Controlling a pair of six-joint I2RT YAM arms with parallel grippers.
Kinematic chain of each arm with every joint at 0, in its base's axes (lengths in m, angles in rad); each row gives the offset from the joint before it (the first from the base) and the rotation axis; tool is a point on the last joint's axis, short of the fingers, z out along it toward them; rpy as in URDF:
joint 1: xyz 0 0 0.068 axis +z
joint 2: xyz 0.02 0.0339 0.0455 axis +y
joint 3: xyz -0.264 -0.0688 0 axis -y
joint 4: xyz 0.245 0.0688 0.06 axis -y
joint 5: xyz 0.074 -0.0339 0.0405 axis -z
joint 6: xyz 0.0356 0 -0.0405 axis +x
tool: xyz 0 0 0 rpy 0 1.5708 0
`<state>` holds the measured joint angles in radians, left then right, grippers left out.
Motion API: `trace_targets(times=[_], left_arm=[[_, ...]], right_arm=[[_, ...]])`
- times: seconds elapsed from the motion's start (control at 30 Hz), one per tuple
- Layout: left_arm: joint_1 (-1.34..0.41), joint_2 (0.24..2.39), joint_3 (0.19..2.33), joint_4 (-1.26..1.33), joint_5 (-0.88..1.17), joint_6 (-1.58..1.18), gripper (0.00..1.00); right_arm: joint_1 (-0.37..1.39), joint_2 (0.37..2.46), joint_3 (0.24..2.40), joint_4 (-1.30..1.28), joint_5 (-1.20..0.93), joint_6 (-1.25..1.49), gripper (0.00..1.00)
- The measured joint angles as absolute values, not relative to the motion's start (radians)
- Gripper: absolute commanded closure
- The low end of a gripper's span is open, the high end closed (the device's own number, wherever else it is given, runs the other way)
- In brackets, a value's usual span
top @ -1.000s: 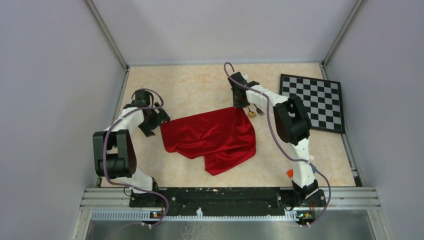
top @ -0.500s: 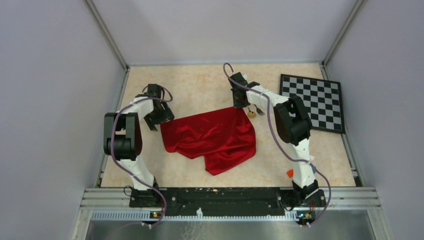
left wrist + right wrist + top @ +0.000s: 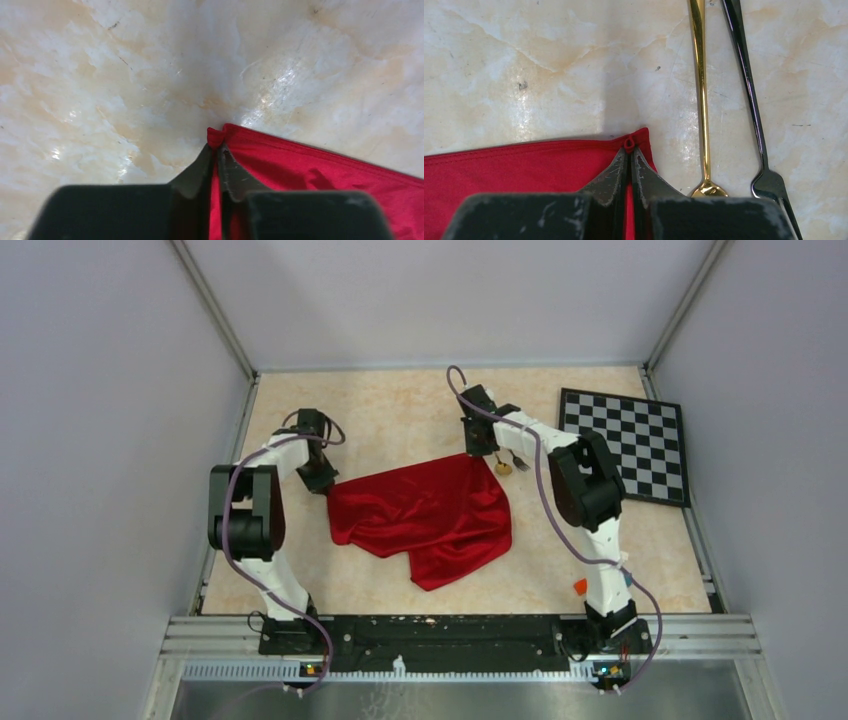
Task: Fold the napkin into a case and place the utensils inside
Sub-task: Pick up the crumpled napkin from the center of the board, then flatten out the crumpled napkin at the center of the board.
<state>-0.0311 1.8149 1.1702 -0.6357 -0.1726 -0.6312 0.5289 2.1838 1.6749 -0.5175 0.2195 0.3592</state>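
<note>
The deep-red napkin (image 3: pixel 425 512) lies rumpled in the middle of the table. My left gripper (image 3: pixel 322 480) is shut on its far-left corner; in the left wrist view the napkin (image 3: pixel 310 170) bunches between the closed fingertips of the left gripper (image 3: pixel 216 146). My right gripper (image 3: pixel 486 452) is shut on the far-right corner, and the napkin (image 3: pixel 524 175) puckers at the tips of the right gripper (image 3: pixel 629 149). Just right of that corner lie the utensils: the gold spoon (image 3: pixel 700 100) and the dark fork (image 3: pixel 751 105), side by side; from above they are the spoon (image 3: pixel 503 467) and fork (image 3: pixel 519 461).
A black-and-white checkered board (image 3: pixel 625 443) lies at the far right of the table. Small coloured blocks (image 3: pixel 580 586) sit by the right arm's base. Grey walls enclose the table on three sides.
The left gripper moved right to the napkin's far-left corner and closed on it. The right gripper stayed at the far-right corner, shut on the cloth.
</note>
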Motion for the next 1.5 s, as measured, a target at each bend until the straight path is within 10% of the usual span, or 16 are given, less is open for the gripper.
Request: trace_targets(times=[0.33,0.77,1.07,1.5], left_arm=[[-0.029,1.488,1.180,-0.644,-0.121,-0.566,1.00],[-0.029,0.440,1.243,-0.299,-0.117,-0.413,1.00],[-0.029,0.485,1.303,-0.271,-0.158,-0.348,1.00],[-0.027,1.308,1.189,-0.067,-0.447,-0.299,1.00]], right_arm=[[0.575,2.006,1.653,-0.579,0.191,0.311,1.00],[0.890,0.997,1.400,-0.261,0.092,0.187,1.00],[0.890,0.919,1.338,-0.086,0.108,0.232,1.00],[0.582,1.675,1.491,-0.038,0.208,0.319,1.00]])
